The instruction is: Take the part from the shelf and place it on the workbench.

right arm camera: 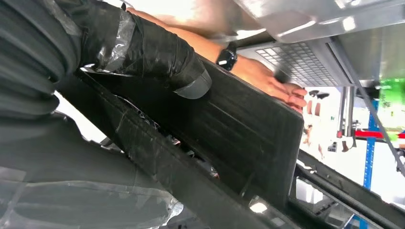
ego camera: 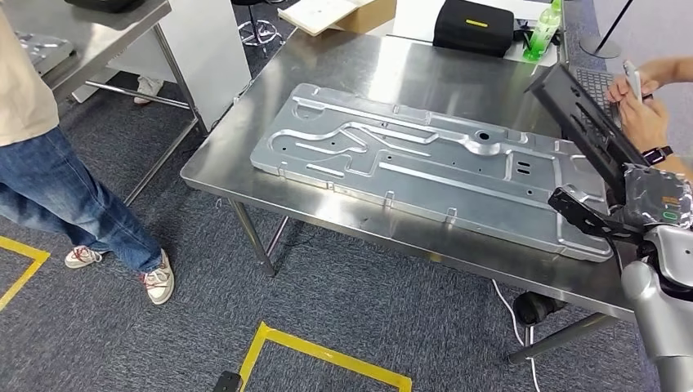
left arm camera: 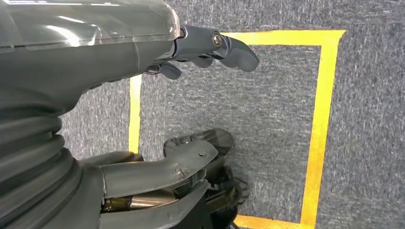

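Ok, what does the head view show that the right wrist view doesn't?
Head view adds: most of the stamped metal panel lying flat on the steel workbench, a green bottle at its far edge, and a person in jeans on the carpet. Right wrist view adds: a close look at the black part and its ribbed face, with the right hand gripping it, and a blue post behind. Shared: the black part, part of the metal panel, the keyboard, and a person's hand with a watch.

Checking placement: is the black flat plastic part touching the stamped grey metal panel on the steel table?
Cannot tell. In the head view the black plastic part, held by the right hand, overlaps the metal panel; no gap or contact visible.
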### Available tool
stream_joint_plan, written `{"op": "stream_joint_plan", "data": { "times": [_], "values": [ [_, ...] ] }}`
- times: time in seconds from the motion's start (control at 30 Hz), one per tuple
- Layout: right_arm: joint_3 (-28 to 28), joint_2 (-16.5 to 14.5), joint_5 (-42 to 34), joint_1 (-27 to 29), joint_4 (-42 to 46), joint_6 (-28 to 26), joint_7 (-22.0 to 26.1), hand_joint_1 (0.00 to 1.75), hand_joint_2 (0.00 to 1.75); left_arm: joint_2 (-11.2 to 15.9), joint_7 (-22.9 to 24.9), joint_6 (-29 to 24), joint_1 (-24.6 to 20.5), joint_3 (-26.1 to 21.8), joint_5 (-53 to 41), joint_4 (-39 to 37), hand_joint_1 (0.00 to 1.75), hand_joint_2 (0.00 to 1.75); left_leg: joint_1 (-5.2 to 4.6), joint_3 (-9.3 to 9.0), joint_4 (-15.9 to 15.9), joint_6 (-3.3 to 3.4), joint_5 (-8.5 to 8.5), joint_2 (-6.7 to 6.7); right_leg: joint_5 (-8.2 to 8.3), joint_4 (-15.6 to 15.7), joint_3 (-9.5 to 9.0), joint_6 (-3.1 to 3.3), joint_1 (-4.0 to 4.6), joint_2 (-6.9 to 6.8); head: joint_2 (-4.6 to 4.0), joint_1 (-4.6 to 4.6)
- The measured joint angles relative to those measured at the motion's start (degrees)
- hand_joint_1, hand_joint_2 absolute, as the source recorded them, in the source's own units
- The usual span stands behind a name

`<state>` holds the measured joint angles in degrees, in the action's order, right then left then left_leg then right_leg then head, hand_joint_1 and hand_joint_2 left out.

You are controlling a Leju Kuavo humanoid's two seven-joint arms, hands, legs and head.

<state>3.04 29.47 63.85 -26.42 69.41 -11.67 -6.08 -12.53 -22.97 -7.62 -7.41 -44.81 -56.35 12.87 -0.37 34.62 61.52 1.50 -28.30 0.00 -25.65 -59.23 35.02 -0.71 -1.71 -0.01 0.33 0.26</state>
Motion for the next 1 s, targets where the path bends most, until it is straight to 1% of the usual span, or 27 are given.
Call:
{"op": "stream_joint_plan", "data": {
  "times": [0.03,0.07,0.1,0.13,0.17,0.2,0.27,0.3,0.33,0.4,0.43,0.47,0.5,0.53,0.6,0.63,0.67,0.7,0.73,0.77,0.8,0.83,0.87,0.9,0.93,0.97,1.0],
  "values": [
    [-0.3,0.0,0.2,-0.5,-0.6,0.0,0.0,1.75,1.75,0.0,0.0,0.0,0.0,0.0,0.0,0.0,0.00,1.75,0.05,1.43,3.0,-0.12,-1.59,-0.02,-0.01,0.0,-0.02,0.33,0.13,-0.04,0.00,-0.01],
    [-0.7,0.0,0.3,-0.9,-1.1,0.0,0.0,1.75,1.75,0.0,0.0,0.0,0.0,0.0,0.0,0.0,0.00,1.75,0.07,3.33,6.9,-0.15,-3.36,-0.02,-0.05,0.0,-0.02,0.60,0.31,-0.05,0.00,-0.02],
    [-1.0,0.0,0.3,-1.2,-1.6,0.0,0.0,1.75,1.75,0.0,0.0,0.0,0.1,0.0,0.0,0.0,0.00,1.75,0.08,5.23,10.6,-0.09,-4.69,-0.02,-0.09,0.0,-0.03,0.79,0.52,-0.06,0.00,-0.01],
    [-1.3,0.0,0.4,-1.4,-2.1,0.0,0.0,1.75,1.75,0.0,0.0,0.0,0.1,0.0,0.0,0.0,0.00,1.75,0.06,6.58,13.0,0.03,-5.16,-0.02,-0.13,0.0,-0.05,0.88,0.72,-0.05,0.00,-0.01],
    [-1.6,0.0,0.6,-1.5,-2.5,0.0,0.0,1.75,1.75,0.0,0.0,0.0,0.1,0.0,0.1,0.0,0.00,1.75,0.03,6.91,13.2,0.24,-4.46,-0.03,-0.16,0.0,-0.09,0.95,0.90,-0.02,0.00,-0.01],
    [-1.8,0.0,1.1,-1.7,-2.9,0.0,0.0,1.75,1.75,0.0,0.0,0.0,0.1,0.0,0.1,0.0,0.00,1.75,-0.03,6.24,11.5,0.53,-2.90,-0.04,-0.20,-0.1,-0.14,1.00,1.03,0.03,0.00,-0.01],
    [-2.4,0.0,2.3,-2.3,-3.6,-0.1,0.0,1.75,1.75,0.0,-0.1,-0.1,0.1,0.0,0.3,0.0,0.00,1.75,-0.28,2.98,4.1,1.25,0.99,-0.13,-0.27,-0.1,-0.20,1.02,1.17,0.14,0.00,0.00],
    [-2.7,-0.1,2.9,-2.6,-4.0,-0.2,0.0,1.75,1.75,0.0,-0.1,-0.1,0.0,0.0,0.3,0.0,0.00,1.75,-0.42,1.53,0.9,1.47,2.07,-0.17,-0.31,-0.2,-0.15,0.95,1.27,0.20,0.00,0.00],
    [-3.0,-0.2,3.4,-2.8,-4.4,-0.4,-0.1,1.75,1.75,0.0,-0.1,-0.1,0.0,0.0,0.4,0.0,0.00,1.75,-0.54,0.55,-1.3,1.62,2.63,-0.20,-0.29,-0.2,-0.08,0.78,1.30,0.24,0.00,0.00],
    [-3.5,-0.4,4.2,-3.0,-5.1,-0.7,-0.3,1.75,1.75,0.0,-0.1,-0.1,0.0,0.0,0.4,0.0,0.00,1.75,-0.70,0.02,-2.6,1.75,2.68,-0.23,-0.16,-0.1,-0.01,0.23,1.31,0.29,0.00,0.00],
    [-3.8,-0.5,4.5,-3.1,-5.4,-0.8,-0.4,1.75,1.75,0.0,-0.1,-0.1,0.0,0.0,0.4,0.0,0.00,1.75,-0.61,-0.09,-2.9,1.96,2.93,-0.20,-0.17,0.0,-0.03,-0.09,1.19,0.27,0.00,0.00],
    [-4.0,-0.5,4.9,-3.1,-5.6,-1.0,-0.5,1.75,1.75,0.0,-0.1,-0.1,-0.1,0.0,0.4,0.0,0.00,1.75,-0.53,-0.28,-3.3,2.19,3.21,-0.20,-0.51,-0.3,0.09,-0.37,1.10,0.22,0.00,0.01],
    [-4.2,-0.6,5.4,-3.2,-5.8,-1.2,-0.6,1.75,1.75,-0.1,-0.1,-0.1,-0.1,0.1,0.4,0.0,0.00,1.75,-0.42,-0.45,-3.8,2.43,3.48,-0.19,-1.33,-1.5,0.58,-0.61,1.03,0.18,0.00,0.02],
    [-4.4,-0.7,6.2,-3.3,-6.0,-1.4,-0.9,1.75,1.75,-0.1,-0.1,-0.1,-0.2,0.1,0.4,0.0,0.00,1.75,-0.31,-0.59,-4.1,2.61,3.69,-0.17,-2.68,-3.7,1.58,-0.83,0.93,0.13,0.00,0.03],
    [-4.9,-1.1,8.0,-3.5,-6.3,-1.7,-1.5,1.75,1.75,-0.1,0.0,-0.2,-0.2,0.1,0.3,0.0,0.00,1.75,-0.32,-0.60,-4.1,2.73,3.74,-0.18,-5.88,-10.5,4.89,-1.30,0.75,0.11,0.00,0.04],
    [-5.3,-1.3,9.0,-3.5,-6.5,-1.8,-1.8,1.75,1.75,-0.1,0.0,-0.2,-0.2,0.1,0.3,0.0,0.00,1.75,-0.31,-0.60,-4.1,2.71,3.72,-0.17,-6.75,-13.3,6.37,-1.52,0.58,0.10,0.00,0.03],
    [-5.7,-1.7,10.0,-3.5,-6.8,-1.7,-2.0,1.75,1.75,-0.2,0.0,-0.2,-0.1,0.1,0.3,0.0,0.00,1.75,-0.30,-0.60,-4.1,2.67,3.68,-0.17,-6.57,-14.5,7.07,-1.74,0.37,0.07,0.00,0.03],
    [-6.2,-2.1,11.1,-3.6,-7.0,-1.7,-2.2,1.75,1.75,-0.2,0.1,-0.2,-0.1,0.2,0.2,0.0,0.00,1.75,-0.25,-0.60,-3.9,2.57,3.61,-0.16,-5.32,-13.5,6.67,-1.94,0.12,0.03,0.00,0.04],
    [-6.6,-2.4,12.0,-3.8,-7.3,-1.6,-2.4,1.75,1.75,-0.2,0.2,-0.2,-0.1,0.2,0.1,0.0,0.00,1.75,-0.18,-0.60,-3.7,2.41,3.50,-0.17,-3.39,-10.6,5.25,-2.13,-0.14,-0.03,0.00,0.04],
    [-7.1,-2.8,12.9,-4.2,-7.6,-1.4,-2.5,1.75,1.75,-0.3,0.3,-0.2,-0.2,0.3,0.0,0.0,0.00,1.75,-0.15,-0.55,-3.5,2.13,3.31,-0.19,-1.75,-6.8,3.35,-2.30,-0.35,-0.11,0.00,0.05],
    [-7.5,-3.2,13.5,-4.9,-8.0,-1.3,-2.6,1.75,1.75,-0.3,0.4,-0.2,-0.2,0.4,-0.1,0.0,0.00,1.75,-0.19,-0.44,-3.1,1.78,3.09,-0.19,-0.59,-3.6,1.76,-2.20,-0.34,-0.08,0.00,0.03],
    [-7.9,-3.5,14.0,-5.6,-8.4,-1.0,-2.7,1.75,1.75,-0.3,0.4,-0.2,-0.3,0.4,-0.1,0.0,0.00,1.75,-0.27,-0.33,-2.9,1.42,2.95,-0.20,-0.10,-1.5,0.75,-1.96,-0.25,-0.05,0.00,0.02],
    [-8.4,-3.9,14.5,-6.3,-8.9,-0.8,-2.8,1.75,1.75,-0.3,0.5,-0.1,-0.3,0.4,-0.2,0.0,0.00,1.75,-0.35,-0.23,-2.8,1.09,2.86,-0.20,-0.16,-0.5,0.35,-1.63,-0.06,0.01,0.00,0.01],
    [-8.8,-4.1,14.8,-6.9,-9.4,-0.6,-2.9,1.75,1.75,-0.3,0.6,-0.1,-0.4,0.5,-0.2,0.0,0.00,1.75,-0.37,-0.18,-2.8,0.83,2.86,-0.20,-0.11,-0.4,0.41,-1.20,0.15,0.10,0.00,-0.01],
    [-9.1,-4.3,15.2,-7.3,-9.9,-0.4,-2.9,1.75,1.75,-0.3,0.7,-0.1,-0.4,0.5,-0.3,0.0,0.00,1.75,-0.33,-0.18,-2.8,0.61,2.89,-0.20,-0.09,-0.4,0.44,-0.90,0.18,0.09,0.00,0.00],
    [-9.5,-4.6,15.5,-7.9,-10.5,-0.4,-2.9,1.75,1.75,-0.3,0.8,0.0,-0.4,0.5,-0.3,0.0,0.00,1.75,-0.22,-0.08,-2.5,0.34,2.65,-0.20,0.00,-0.4,0.43,-0.57,0.17,0.08,0.00,0.00],
    [-9.9,-4.8,15.8,-8.6,-11.1,-0.4,-2.9,1.75,1.75,-0.3,0.8,0.0,-0.4,0.5,-0.3,0.0,0.00,1.75,-0.13,0.32,-1.6,0.06,1.96,-0.20,0.10,-0.3,0.41,-0.18,0.13,0.07,0.00,-0.01]
  ]
}}
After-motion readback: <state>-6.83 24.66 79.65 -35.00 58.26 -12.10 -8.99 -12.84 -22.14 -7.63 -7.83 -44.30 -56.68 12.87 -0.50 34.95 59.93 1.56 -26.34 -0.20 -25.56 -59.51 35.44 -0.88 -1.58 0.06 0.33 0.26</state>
